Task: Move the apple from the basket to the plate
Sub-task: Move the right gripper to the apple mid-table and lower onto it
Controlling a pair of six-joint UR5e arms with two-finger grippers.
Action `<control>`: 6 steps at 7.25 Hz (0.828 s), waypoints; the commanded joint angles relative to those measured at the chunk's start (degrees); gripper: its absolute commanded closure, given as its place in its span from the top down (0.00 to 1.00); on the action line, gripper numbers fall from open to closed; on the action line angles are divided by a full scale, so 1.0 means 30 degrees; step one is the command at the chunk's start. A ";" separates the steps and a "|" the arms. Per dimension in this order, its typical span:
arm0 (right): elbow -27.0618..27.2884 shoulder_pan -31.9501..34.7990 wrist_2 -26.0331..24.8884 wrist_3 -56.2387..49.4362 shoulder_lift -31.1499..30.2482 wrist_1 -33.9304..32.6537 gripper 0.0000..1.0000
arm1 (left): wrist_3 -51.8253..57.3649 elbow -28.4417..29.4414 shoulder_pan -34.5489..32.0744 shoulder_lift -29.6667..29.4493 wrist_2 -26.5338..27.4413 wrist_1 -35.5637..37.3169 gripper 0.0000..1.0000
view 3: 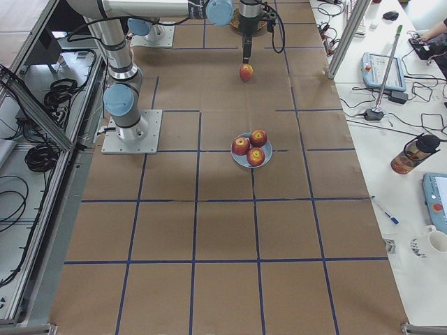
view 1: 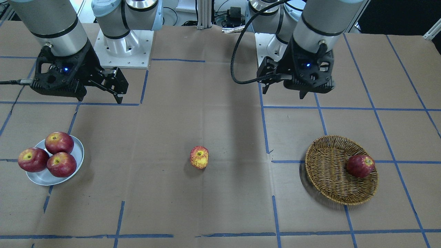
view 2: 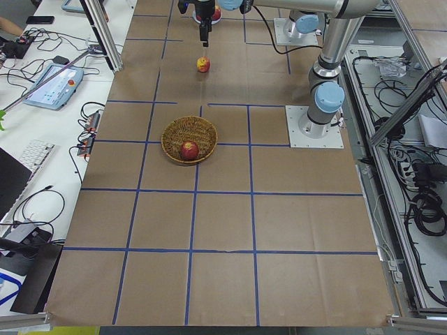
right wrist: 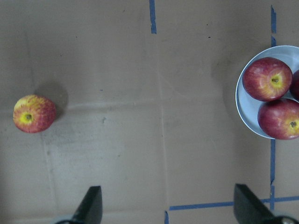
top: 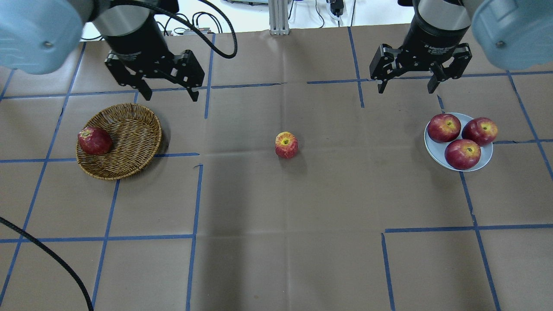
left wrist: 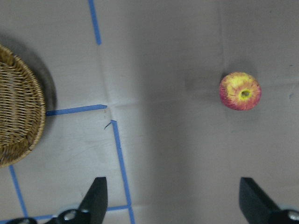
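The left arm [view 1: 322, 24] and right arm [view 1: 51, 27] are made of silver-grey tubes ringed with black bands, and pale blue caps [top: 39, 30] are fitted at the joints. The left gripper [top: 171, 95] and right gripper [top: 406, 88] are black. A blue light [view 1: 307, 65] is lit on each wrist housing. A black ribbed cable [view 1: 235, 48] is attached to the left arm. The bases are screwed to white square plates [view 1: 146, 51].

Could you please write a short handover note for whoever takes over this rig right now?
Left claw: open, empty, above the table near the basket.
Right claw: open, empty, above the table near the plate.
Apple: out of the basket, on the bare table midway between basket and plate, held by neither claw.
One dark-red apple lies in the basket, three more on the plate.
Left to do: grasp the apple and set it on the plate; space there looks tight.
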 commanded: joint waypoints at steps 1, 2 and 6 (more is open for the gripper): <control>-0.0776 0.1936 -0.0055 0.2102 0.1658 -0.1434 1.00 | 0.0337 -0.0096 0.0644 0.1152 0.0017 -0.0475 0.99; -0.1536 0.3255 -0.0258 0.3413 0.2769 -0.1788 1.00 | 0.0338 -0.0095 0.0644 0.1473 0.0045 -0.0502 0.99; -0.1342 0.6280 -0.1169 0.6553 0.6612 -0.5649 1.00 | 0.0308 -0.0212 0.0673 0.1593 0.0221 0.0050 0.99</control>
